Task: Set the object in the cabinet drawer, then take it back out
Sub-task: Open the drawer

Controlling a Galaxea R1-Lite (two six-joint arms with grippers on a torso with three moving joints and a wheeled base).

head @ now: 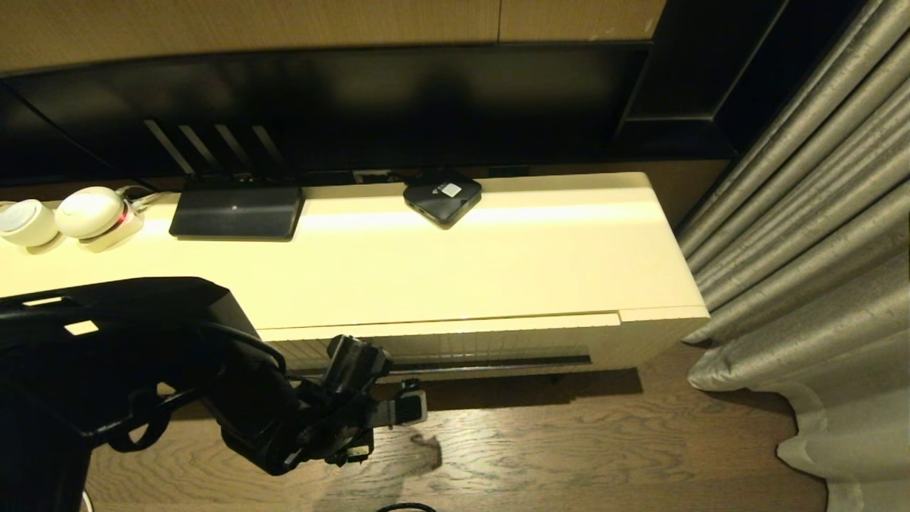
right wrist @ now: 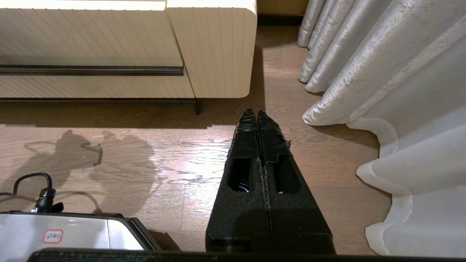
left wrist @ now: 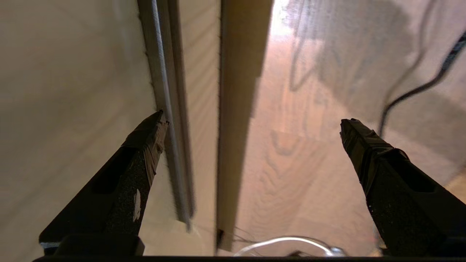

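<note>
- Drawer (head: 455,341): cream, finely ribbed front with a long dark handle slot (head: 490,365) along its lower edge; it sits flush in the cabinet (head: 498,263), closed.
- Bottle: not visible in any view; where it is cannot be told.
- Left gripper (head: 398,409): low in front of the drawer, near the left end of the handle slot, above the wooden floor (head: 569,441). Fingers spread wide, nothing between them; in the left wrist view one fingertip (left wrist: 154,125) lies just beside the slot's edge, the other over the floor.
- Right gripper (right wrist: 258,120): parked back from the cabinet, pointing forward toward its right corner; fingers pressed together, empty.
- Cabinet top: black square box (head: 442,195), flat black device (head: 237,211), two white round devices (head: 89,213) at the left end.
- Grey curtain (head: 803,235): right of the cabinet.
</note>
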